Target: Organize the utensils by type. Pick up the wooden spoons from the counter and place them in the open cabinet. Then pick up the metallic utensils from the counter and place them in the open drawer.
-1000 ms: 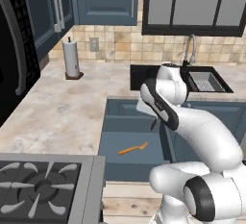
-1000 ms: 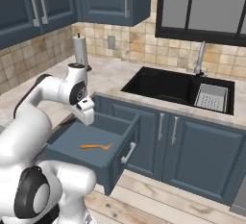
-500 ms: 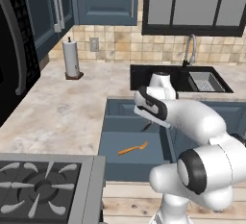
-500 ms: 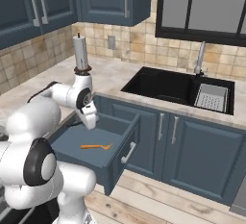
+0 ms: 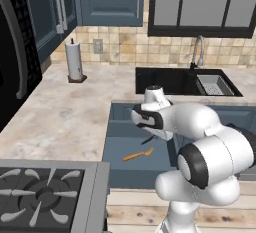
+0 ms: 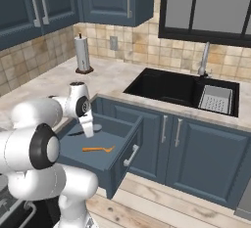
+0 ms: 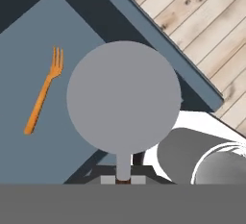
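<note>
While over drawer (image 7: 29,64), utensil (image 7: 123,98) in tool (image 7: 123,180).

An orange-copper fork (image 5: 138,154) is seen lying flat on the floor of the open blue drawer (image 5: 116,147). A paper-towel roll (image 5: 74,62) is stood upright on the beige marbled counter (image 5: 55,117) behind.

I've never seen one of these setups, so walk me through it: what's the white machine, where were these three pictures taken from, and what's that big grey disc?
The white machine is a robot arm in a rendered kitchen. Two cameras ride on its base behind it, left and right. The third sits on its hand, looking along the gripper, which is shut on a utensil with a round silver head, the big grey disc. It hangs over the open blue drawer, where an orange fork lies. A paper towel roll stands on the beige counter.
</note>
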You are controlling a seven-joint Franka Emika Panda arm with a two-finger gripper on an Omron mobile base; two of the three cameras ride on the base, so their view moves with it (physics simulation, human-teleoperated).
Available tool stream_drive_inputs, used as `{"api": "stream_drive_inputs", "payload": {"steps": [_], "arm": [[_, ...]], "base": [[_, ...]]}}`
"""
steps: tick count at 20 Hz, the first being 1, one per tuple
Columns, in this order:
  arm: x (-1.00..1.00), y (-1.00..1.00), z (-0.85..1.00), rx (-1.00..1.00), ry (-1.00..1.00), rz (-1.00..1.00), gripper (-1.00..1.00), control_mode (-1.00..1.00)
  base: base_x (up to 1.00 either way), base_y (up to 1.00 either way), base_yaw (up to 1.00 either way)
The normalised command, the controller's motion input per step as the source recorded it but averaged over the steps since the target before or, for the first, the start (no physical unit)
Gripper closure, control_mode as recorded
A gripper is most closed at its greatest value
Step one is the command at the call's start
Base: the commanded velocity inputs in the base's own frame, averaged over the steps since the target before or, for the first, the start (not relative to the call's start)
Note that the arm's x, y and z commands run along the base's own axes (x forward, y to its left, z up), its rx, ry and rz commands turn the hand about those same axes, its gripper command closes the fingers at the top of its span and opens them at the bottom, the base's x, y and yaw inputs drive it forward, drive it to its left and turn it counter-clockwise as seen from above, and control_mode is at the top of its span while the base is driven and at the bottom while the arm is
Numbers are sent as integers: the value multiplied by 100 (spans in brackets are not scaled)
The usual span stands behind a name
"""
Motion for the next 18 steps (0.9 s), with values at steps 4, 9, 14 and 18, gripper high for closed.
{"api": "stream_drive_inputs", "payload": {"steps": [4,9,14,18], "arm": [[14,-2,-44,0,2,0,100,-100],[11,0,-41,0,0,0,100,-100],[-4,2,-36,0,0,0,100,-100],[9,-6,-35,0,0,0,100,-100]], "base": [[0,0,0],[0,0,0],[0,0,0],[0,0,0]]}}
